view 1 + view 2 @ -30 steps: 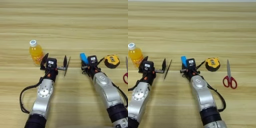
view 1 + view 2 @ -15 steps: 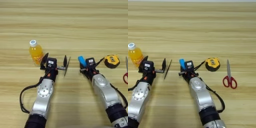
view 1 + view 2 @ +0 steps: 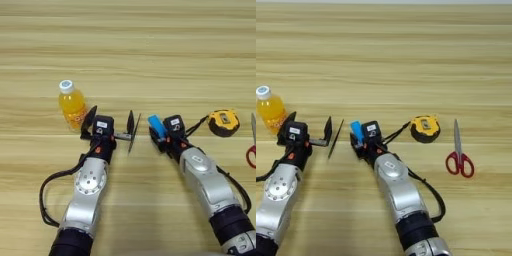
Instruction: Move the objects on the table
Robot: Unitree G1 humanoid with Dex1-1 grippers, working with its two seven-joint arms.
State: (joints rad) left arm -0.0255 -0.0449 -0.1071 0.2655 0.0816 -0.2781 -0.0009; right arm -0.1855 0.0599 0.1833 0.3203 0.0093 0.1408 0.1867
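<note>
Left eye view, scissors (image 3: 251, 148) cut off, right claw (image 3: 159, 133) fingers hidden by blue bar (image 3: 156, 126)

Table (image 3: 150, 45): bottle (image 3: 72, 104), tape (image 3: 223, 122), stick (image 3: 134, 132) (scissors (image 3: 459, 155) too).

Robot test bench, likely a lab.
A bare plank counter (image 3: 150, 45) carries only scattered test props, such as red-handled scissors (image 3: 458, 152).

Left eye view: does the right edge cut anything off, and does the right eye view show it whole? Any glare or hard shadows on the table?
Left eye view: the red-handled scissors are cropped by the right edge. Right eye view: they show whole, right of the tape measure, while the orange-juice bottle sits near the left edge. Both views: even light on the wooden table, no glare, only faint soft shadows.
</note>
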